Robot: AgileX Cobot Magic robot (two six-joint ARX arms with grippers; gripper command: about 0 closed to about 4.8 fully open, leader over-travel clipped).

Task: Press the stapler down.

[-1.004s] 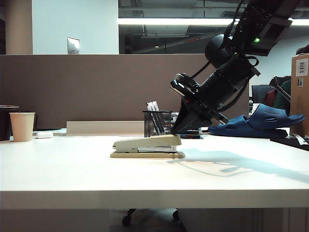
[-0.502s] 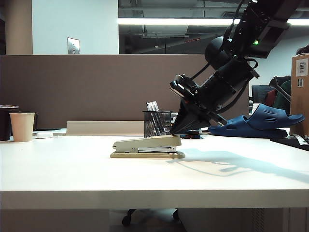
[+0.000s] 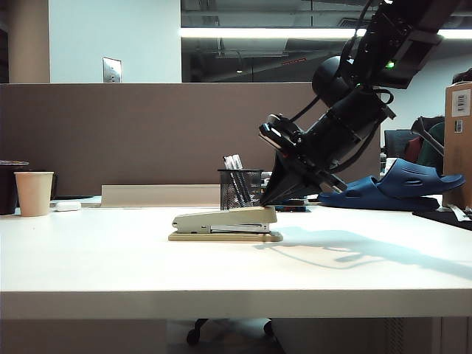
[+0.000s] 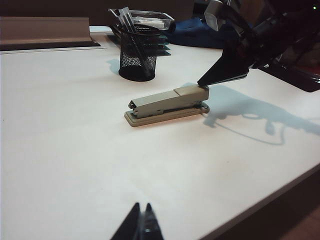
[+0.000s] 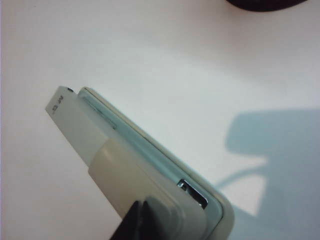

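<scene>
While our right pincer, closed to a point, touches the stapler by its front end, our left pincer, fingers together, hangs well short of the stapler; pressing appears unfinished.

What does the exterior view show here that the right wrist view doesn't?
Only the exterior view: the paper cup, the mesh pen holder, the blue slipper, and the whole right arm slanting down so that the right gripper meets the stapler's front. Only the right wrist view: a close look at the shut fingertips on the stapler's top arm, and its silver metal edge. Both show the stapler on the white table.
</scene>
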